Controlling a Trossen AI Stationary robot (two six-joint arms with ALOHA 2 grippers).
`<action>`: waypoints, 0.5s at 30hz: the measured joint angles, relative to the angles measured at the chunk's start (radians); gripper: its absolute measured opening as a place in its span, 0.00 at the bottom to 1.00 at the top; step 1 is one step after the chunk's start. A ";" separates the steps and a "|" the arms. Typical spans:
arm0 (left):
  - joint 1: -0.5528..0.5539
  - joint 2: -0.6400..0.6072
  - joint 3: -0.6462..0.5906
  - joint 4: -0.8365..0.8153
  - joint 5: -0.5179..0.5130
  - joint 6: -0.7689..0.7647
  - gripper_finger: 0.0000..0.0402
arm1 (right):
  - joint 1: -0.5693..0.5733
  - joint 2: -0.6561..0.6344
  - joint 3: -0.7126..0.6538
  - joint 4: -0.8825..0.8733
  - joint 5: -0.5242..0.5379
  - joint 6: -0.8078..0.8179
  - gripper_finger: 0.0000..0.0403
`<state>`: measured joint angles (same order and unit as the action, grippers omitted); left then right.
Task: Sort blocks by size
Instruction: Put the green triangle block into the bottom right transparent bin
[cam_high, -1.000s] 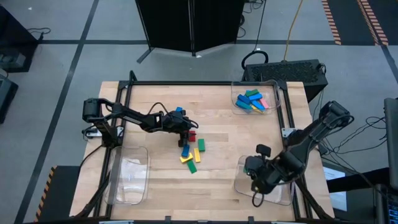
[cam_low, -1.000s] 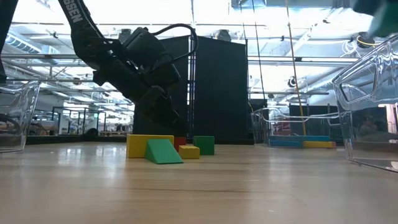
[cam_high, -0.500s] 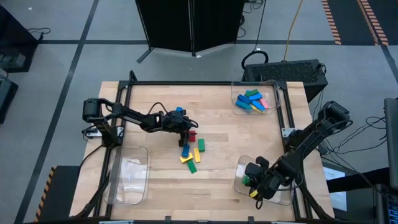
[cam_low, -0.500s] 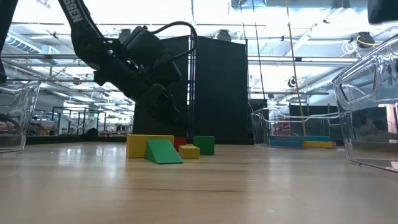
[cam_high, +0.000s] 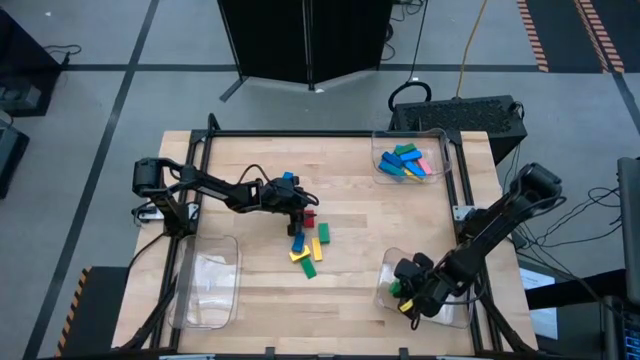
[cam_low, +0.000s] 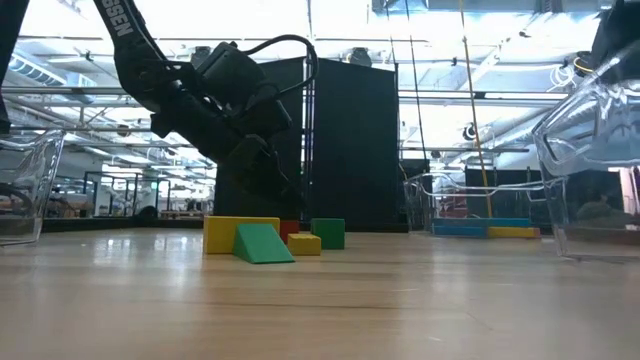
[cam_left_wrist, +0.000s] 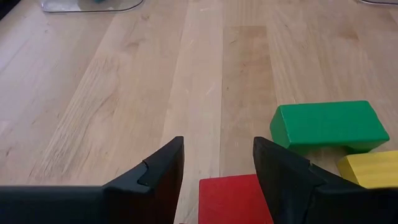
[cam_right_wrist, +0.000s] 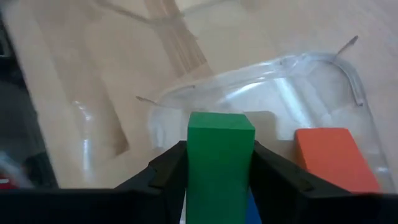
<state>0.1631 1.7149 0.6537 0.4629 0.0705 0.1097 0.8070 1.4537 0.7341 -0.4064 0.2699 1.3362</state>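
The loose blocks (cam_high: 308, 243) lie in a small pile at the table's middle: red, blue, yellow and green. My left gripper (cam_high: 300, 211) stands open at the pile's far end. A red block (cam_left_wrist: 233, 199) lies between its fingers, with a gap at one finger. A green block (cam_left_wrist: 326, 126) and a yellow one (cam_left_wrist: 370, 169) lie just past it. My right gripper (cam_high: 402, 291) hangs over the clear near-right tray (cam_high: 440, 312), shut on a green block (cam_right_wrist: 221, 149). An orange-red block (cam_right_wrist: 333, 155) lies in that tray. My right gripper pinches the green block by two opposite sides (cam_right_wrist: 194, 158) between its two fingers. The fingers slant steeply down from the table's right side. The block's free end sticks out past the fingertips, over the tray's floor. Whether it rests on the floor does not show.
A clear tray (cam_high: 441, 150) at the far right holds several blue, green, pink and yellow blocks. Another clear tray (cam_high: 207, 282) lies at the near left. A black frame (cam_high: 330, 134) runs round the table's edges. Bare wood lies between the pile and the right trays.
My right gripper has come down with the green block into the near-right tray and has rolled about its own axis on the way. The block has stayed between the fingers.
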 joint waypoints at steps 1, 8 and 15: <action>0.000 0.000 0.000 0.000 0.000 0.000 0.48 | 0.000 0.005 0.000 0.001 -0.005 0.007 0.38; 0.000 0.000 0.000 -0.001 0.000 0.000 0.48 | 0.001 0.015 -0.002 0.039 -0.072 0.039 0.44; 0.000 0.000 0.000 -0.001 0.000 0.000 0.48 | 0.047 0.014 -0.002 0.009 -0.101 0.092 0.40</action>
<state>0.1631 1.7149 0.6537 0.4618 0.0706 0.1095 0.8544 1.4676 0.7319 -0.3977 0.1694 1.4286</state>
